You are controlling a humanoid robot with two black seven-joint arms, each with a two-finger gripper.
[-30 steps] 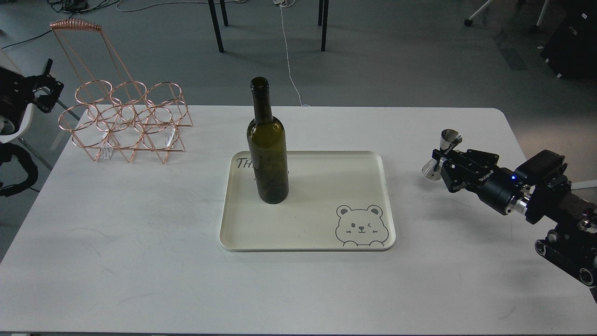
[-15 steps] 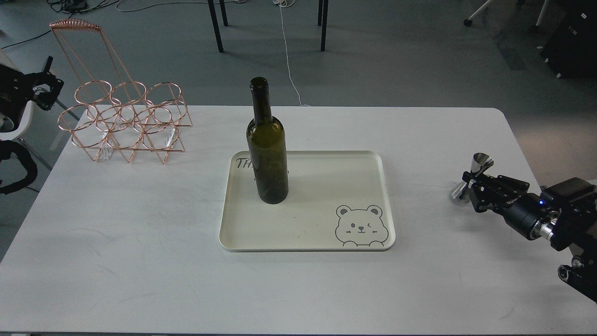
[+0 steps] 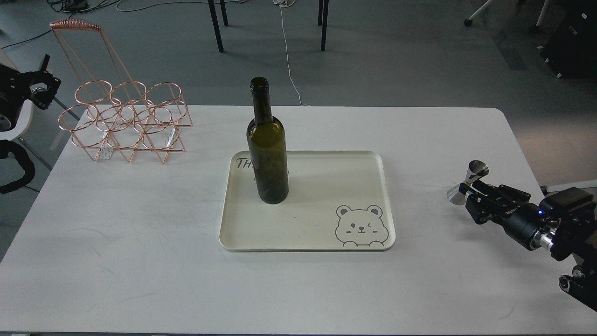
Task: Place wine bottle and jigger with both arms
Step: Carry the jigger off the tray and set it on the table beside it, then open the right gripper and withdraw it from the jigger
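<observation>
The wine bottle (image 3: 267,154), dark olive-green and without a label, stands upright on the back left part of the cream tray (image 3: 326,233). My right gripper (image 3: 468,189) is near the table's right edge, shut on the waist of the jigger (image 3: 468,182). The jigger is shiny steel; I cannot tell if its lower cone touches the tabletop. My left gripper (image 3: 43,86) is off the table's far left edge, beside the copper rack, empty, seen small and dark.
A copper wire bottle rack (image 3: 123,119) stands at the back left of the white table (image 3: 140,261). The tray has a bear drawing (image 3: 360,225) at its front right corner. Chair legs and cables lie on the floor behind the table.
My right gripper has carried the jigger rightward and down, from beside the tray's back right to near the table's right edge. My left gripper has risen slightly.
</observation>
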